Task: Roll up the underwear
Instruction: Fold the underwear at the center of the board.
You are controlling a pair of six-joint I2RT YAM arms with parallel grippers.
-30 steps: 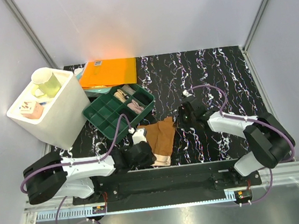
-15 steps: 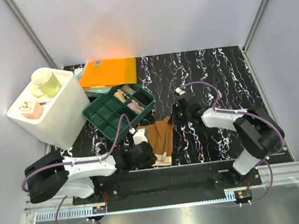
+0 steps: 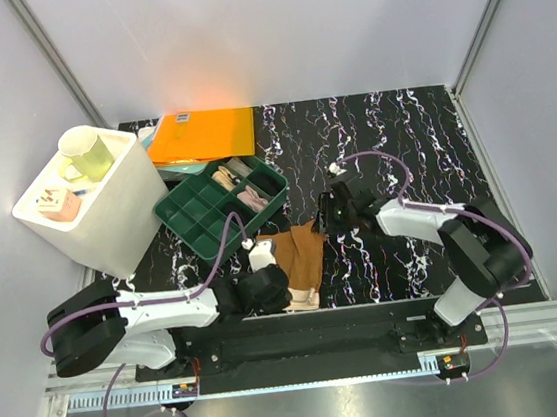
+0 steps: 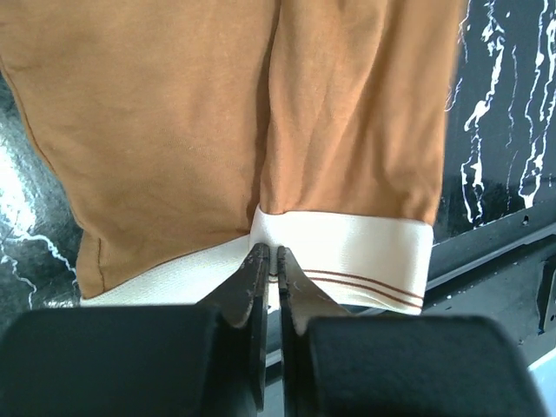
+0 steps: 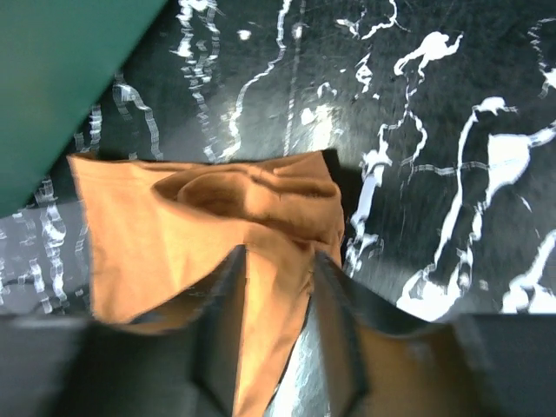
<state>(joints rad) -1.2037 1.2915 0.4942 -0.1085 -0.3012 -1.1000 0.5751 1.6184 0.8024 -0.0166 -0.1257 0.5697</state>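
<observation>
1. Black marbled table (image 3: 401, 134) is carrying everything. The brown underwear (image 3: 304, 256) is lying near its front edge, between the two arms, legs pointing away from the bases.
2. At far left the white bin (image 3: 109, 223) is sitting tilted with a green cup (image 3: 86, 153) inside, well apart from the work.
3. At back left the orange folder (image 3: 200, 135) is lying flat, not interfering.
4. Just beside the garment's far-left corner the green tray (image 3: 174, 220) is holding pale bundles in some compartments. I am judging it the nearest obstacle for the left arm.
5. The brown underwear is lying broad, its two halves side by side, probably so it rolls evenly.
6. At the pale waistband (image 4: 365, 248) the left gripper (image 4: 268, 261) is pinching the edge, jaws almost together, likely anchoring that end.
7. Over the bunched leg hems the right gripper (image 5: 278, 256) is hovering, jaws apart, fabric beneath, nothing gripped. A fresh grasp looks necessary before rolling.
</observation>
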